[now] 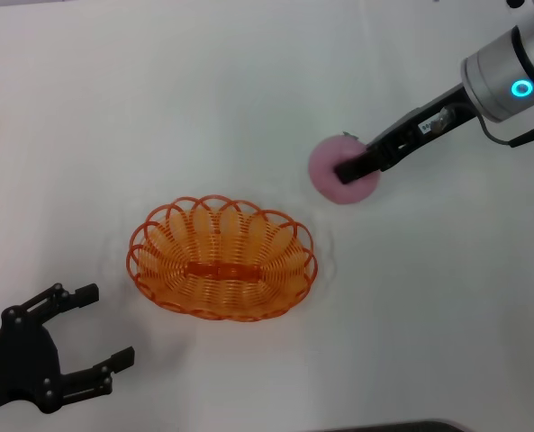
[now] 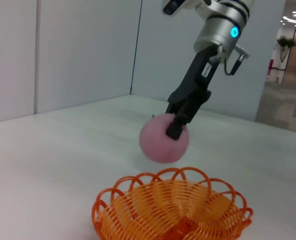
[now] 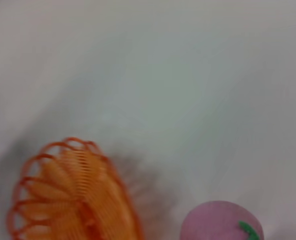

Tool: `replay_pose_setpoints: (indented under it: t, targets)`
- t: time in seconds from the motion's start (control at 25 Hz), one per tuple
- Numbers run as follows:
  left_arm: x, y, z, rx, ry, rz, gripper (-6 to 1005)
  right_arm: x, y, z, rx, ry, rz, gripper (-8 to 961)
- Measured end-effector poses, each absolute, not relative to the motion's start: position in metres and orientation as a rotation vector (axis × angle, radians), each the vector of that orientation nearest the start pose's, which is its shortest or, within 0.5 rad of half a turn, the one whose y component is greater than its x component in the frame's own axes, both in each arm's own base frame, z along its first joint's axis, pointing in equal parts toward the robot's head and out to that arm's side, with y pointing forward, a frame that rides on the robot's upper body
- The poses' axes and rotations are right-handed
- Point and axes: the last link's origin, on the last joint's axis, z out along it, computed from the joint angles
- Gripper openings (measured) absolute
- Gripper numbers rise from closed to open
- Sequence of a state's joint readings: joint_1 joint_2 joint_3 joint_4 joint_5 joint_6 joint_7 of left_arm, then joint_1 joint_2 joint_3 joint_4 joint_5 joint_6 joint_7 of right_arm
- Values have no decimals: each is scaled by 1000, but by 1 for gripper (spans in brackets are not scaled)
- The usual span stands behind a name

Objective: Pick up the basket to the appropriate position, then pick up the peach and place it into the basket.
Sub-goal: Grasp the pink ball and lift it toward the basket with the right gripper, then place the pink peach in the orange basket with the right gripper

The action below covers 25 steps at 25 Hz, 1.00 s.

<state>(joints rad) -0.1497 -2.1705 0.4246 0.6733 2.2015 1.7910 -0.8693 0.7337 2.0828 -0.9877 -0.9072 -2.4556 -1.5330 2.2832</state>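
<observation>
Gripping the peach (image 1: 341, 170), the right gripper (image 1: 349, 168) has its jaws closed on the fruit and holds it clear of the table (image 1: 248, 90), beyond the basket (image 1: 221, 257). That basket sits on the table. Nearer, the left gripper (image 1: 91, 328) waits with jaws spread, empty.

The counter (image 1: 248, 81) is a plain white surface that fills the head view. The orange basket (image 1: 221, 257) stands directly on it, a little left of the middle, upright with its open side up and a flat bar across its base. Faint ripples show in the white surface around the basket's rim.
</observation>
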Motion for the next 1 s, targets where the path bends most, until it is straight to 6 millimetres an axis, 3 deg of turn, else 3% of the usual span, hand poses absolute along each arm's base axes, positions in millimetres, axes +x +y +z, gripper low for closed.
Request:
replay_pose_setpoints:
  t: [0.36,0.76,1.0]
  targets:
    - [-345,177,-13,-2632,-519,-703,908,188,362,-13,-2894,1147,-23,307]
    - [-345,177,-13,-2633,-520,-704,908,163,352,-40,-3047,1062,12,345]
    - [-345,177,-14,-2633,-521,-707,907,162,352,-56,-3059,1046,-61,367]
